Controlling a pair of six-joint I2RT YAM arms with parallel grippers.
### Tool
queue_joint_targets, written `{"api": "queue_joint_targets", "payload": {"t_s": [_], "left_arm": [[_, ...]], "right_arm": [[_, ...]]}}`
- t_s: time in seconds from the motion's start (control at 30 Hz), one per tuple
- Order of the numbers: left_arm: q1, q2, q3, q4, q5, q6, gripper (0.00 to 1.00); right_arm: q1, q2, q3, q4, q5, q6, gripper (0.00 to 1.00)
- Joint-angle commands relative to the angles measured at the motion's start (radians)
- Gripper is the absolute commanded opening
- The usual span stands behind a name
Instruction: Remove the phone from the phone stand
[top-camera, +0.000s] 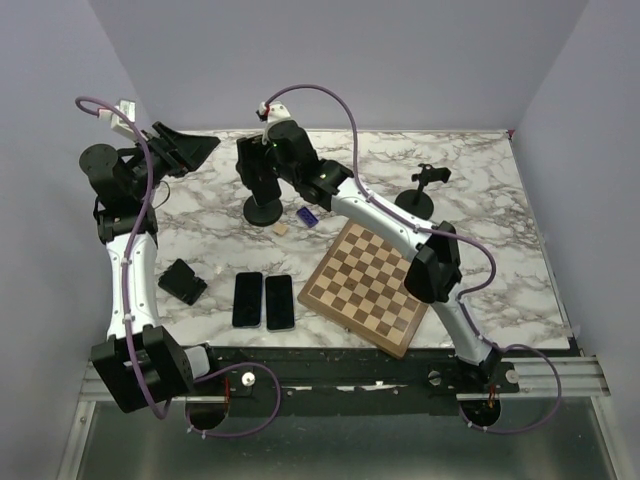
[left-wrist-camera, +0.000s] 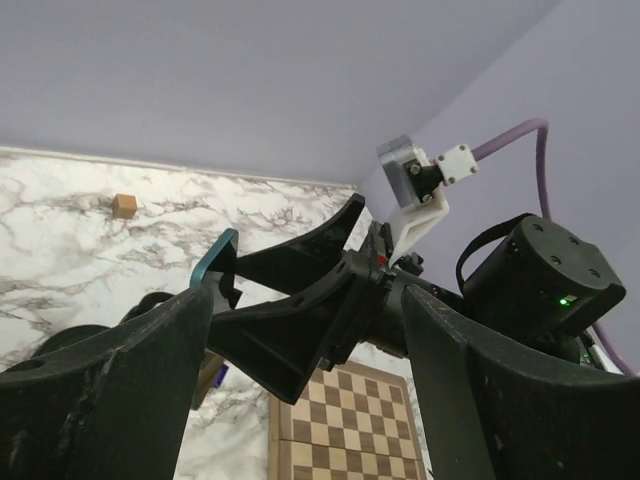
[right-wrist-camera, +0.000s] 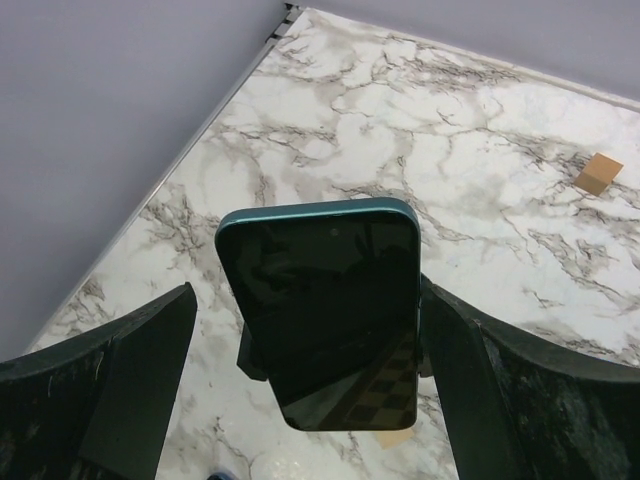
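Note:
A phone (right-wrist-camera: 330, 310) with a teal rim and a dark screen stands upright in the black phone stand (top-camera: 263, 209) at the back middle of the table. My right gripper (right-wrist-camera: 308, 300) is open and straddles the phone. Its right finger (right-wrist-camera: 470, 370) is close against the phone's edge and its left finger (right-wrist-camera: 140, 370) is a gap away. In the top view the right gripper (top-camera: 258, 165) covers the phone. My left gripper (top-camera: 185, 150) is open and empty, raised at the back left. In the left wrist view the phone's teal edge (left-wrist-camera: 215, 262) shows beside the right gripper.
Two dark phones (top-camera: 264, 300) lie flat near the front. A low black stand (top-camera: 182, 282) sits to their left. A chessboard (top-camera: 365, 285) lies at the right front and another black stand (top-camera: 420, 195) behind it. A small wooden block (top-camera: 282, 228) and a blue piece (top-camera: 308, 215) lie by the stand's base.

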Motion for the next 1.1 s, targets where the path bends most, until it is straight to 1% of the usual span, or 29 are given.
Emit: {"api": "queue_joint_targets", "payload": {"t_s": [0.0, 0.1, 0.2, 0.27, 0.3, 0.37, 0.43, 0.5, 0.53, 0.57, 0.63, 0.67, 0.73, 0.8, 0.87, 0.9, 0.97, 1.07], "left_arm": [[0.04, -0.052, -0.031, 0.094, -0.051, -0.039, 0.84], [0.041, -0.06, -0.041, 0.12, -0.047, -0.046, 0.84], [0.035, -0.054, -0.043, 0.113, -0.054, -0.032, 0.84], [0.034, -0.053, -0.049, 0.107, -0.063, -0.024, 0.83], [0.035, -0.053, -0.05, 0.108, -0.066, -0.026, 0.83], [0.036, -0.062, -0.051, 0.11, -0.068, -0.029, 0.83], [0.028, -0.074, -0.051, 0.106, -0.071, -0.015, 0.83], [0.014, -0.087, -0.04, 0.066, -0.086, 0.021, 0.83], [0.007, -0.095, -0.037, 0.044, -0.096, 0.038, 0.83], [-0.001, -0.105, -0.034, 0.028, -0.106, 0.056, 0.83], [-0.02, -0.128, -0.031, -0.002, -0.125, 0.086, 0.83], [-0.033, -0.144, -0.029, -0.02, -0.139, 0.111, 0.83], [-0.063, -0.183, -0.035, -0.081, -0.181, 0.172, 0.83], [-0.08, -0.236, -0.069, -0.133, -0.223, 0.225, 0.84], [-0.081, -0.306, -0.139, -0.164, -0.259, 0.253, 0.84], [-0.082, -0.337, -0.162, -0.197, -0.289, 0.277, 0.85], [-0.08, -0.389, -0.206, -0.266, -0.334, 0.332, 0.85], [-0.079, -0.405, -0.256, -0.338, -0.386, 0.355, 0.85]], "right_arm": [[-0.009, 0.056, 0.046, 0.037, 0.003, -0.022, 1.0], [-0.015, 0.073, 0.051, 0.044, 0.024, -0.02, 1.0], [-0.022, 0.078, 0.048, 0.048, 0.009, -0.005, 1.0], [-0.023, 0.076, 0.044, 0.048, 0.005, -0.001, 0.95], [-0.023, 0.073, 0.041, 0.05, 0.004, 0.001, 0.92], [-0.023, 0.067, 0.028, 0.058, 0.004, -0.001, 0.81], [-0.023, 0.063, 0.017, 0.066, 0.006, -0.008, 0.76], [-0.023, 0.065, 0.015, 0.064, 0.003, -0.012, 0.69], [-0.023, 0.066, 0.015, 0.062, -0.002, -0.015, 0.62], [-0.023, 0.066, 0.014, 0.062, -0.005, -0.015, 0.57], [-0.023, 0.064, 0.01, 0.057, -0.006, -0.008, 0.45], [-0.023, 0.06, 0.008, 0.053, -0.01, -0.003, 0.4], [-0.022, 0.05, -0.001, 0.051, -0.021, 0.001, 0.28], [-0.023, 0.04, -0.013, 0.051, -0.028, 0.003, 0.14], [-0.022, 0.032, -0.026, 0.049, -0.028, -0.001, 0.03], [-0.023, 0.03, -0.029, 0.048, -0.028, -0.004, 0.01], [-0.022, 0.033, -0.028, 0.043, -0.032, -0.009, 0.01], [-0.026, 0.034, -0.028, 0.042, -0.068, -0.005, 0.01]]}}
